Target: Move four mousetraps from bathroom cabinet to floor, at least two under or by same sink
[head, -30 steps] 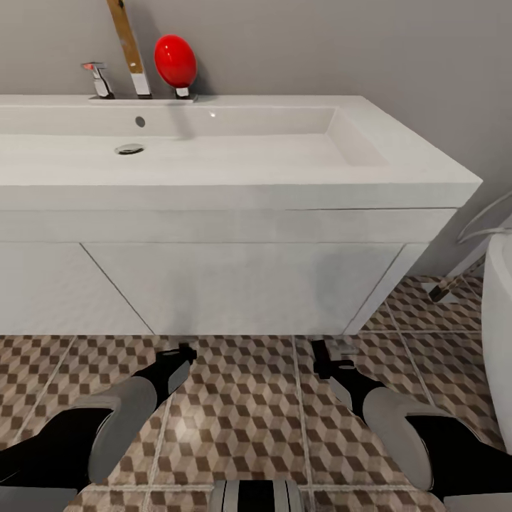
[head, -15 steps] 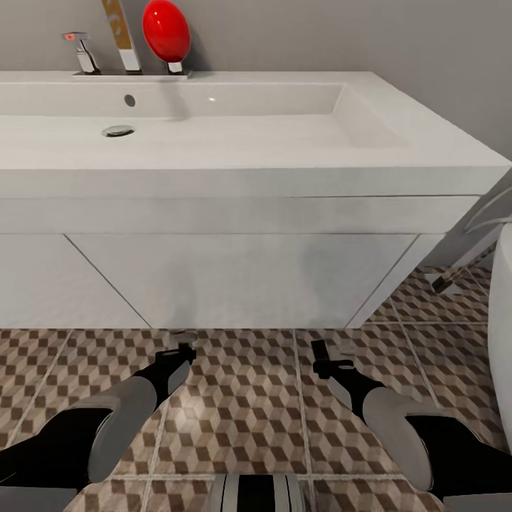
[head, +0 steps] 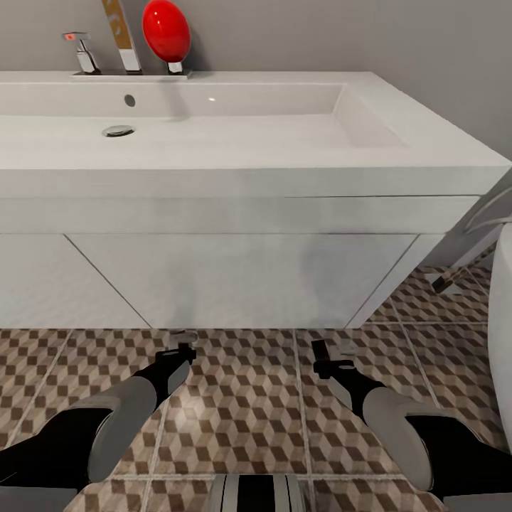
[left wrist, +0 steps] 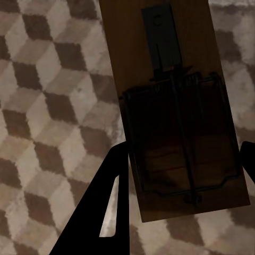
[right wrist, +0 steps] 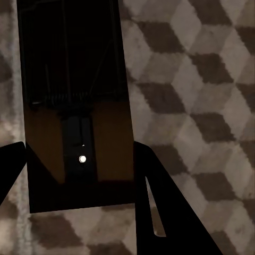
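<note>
My left gripper (head: pixel 182 348) hangs low over the cube-patterned bathroom floor (head: pixel 242 419), just in front of the white vanity (head: pixel 235 277) under the bathroom sink (head: pixel 235 135). In the left wrist view it (left wrist: pixel 183 170) is shut on a brown wooden mousetrap (left wrist: pixel 175 79) with a wire frame, floor tiles behind. My right gripper (head: pixel 323 355) hangs at the same height to the right. It (right wrist: pixel 79 170) is shut on a second dark mousetrap (right wrist: pixel 74 95). The cabinet is in view.
A chrome tap (head: pixel 82 53) and a red oval object (head: pixel 166 32) stand at the sink's back edge. The white bathtub (head: pixel 503 320) rises at the right edge, with a chrome pipe foot (head: pixel 448 281) beside the vanity corner.
A second ago the head view shifted closer to the sink, so the camera moved. Over the last half second nothing has changed; both grippers keep their traps.
</note>
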